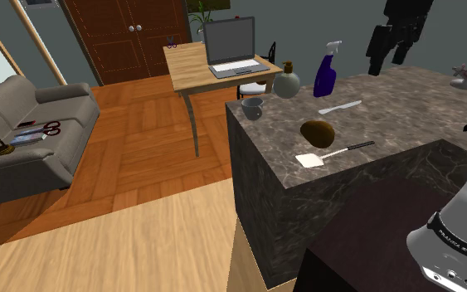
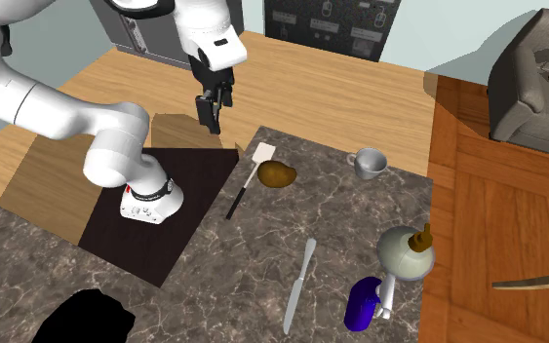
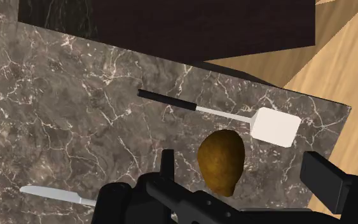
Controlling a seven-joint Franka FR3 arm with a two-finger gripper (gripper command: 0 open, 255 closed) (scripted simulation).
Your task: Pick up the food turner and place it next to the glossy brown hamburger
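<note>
Turner: the food turner (image 3: 215, 112) lies flat on the marble desk (image 1: 389, 108), its white blade towards the desk's edge and its thin black handle pointing inward. Nothing props it up, so it rests along its whole length.
Burger: the glossy brown hamburger (image 3: 221, 162) sits just beside the turner's shaft. I cannot tell whether the two touch.
Hand: the hand (image 2: 214, 112) hangs well above the desk over this pair, its fingers spread wide and holding nothing. From the wrist view the burger falls between the fingers, but far below them.
Reading: with the turner lying so close to the burger, the placing looks to be met as things lie. If a grasp is to come, the narrow shaft near the handle seems the best spot, well away from the burger.
Risk: the turner lies low and thin, so closing on it would mean going nearly down to the stone.
Surroundings: a table knife (image 1: 339, 107) lies farther in on the desk. A mug (image 2: 368, 163), a round dispenser (image 2: 406, 251) and a blue spray bottle (image 2: 365, 302) stand well apart from the turner.
</note>
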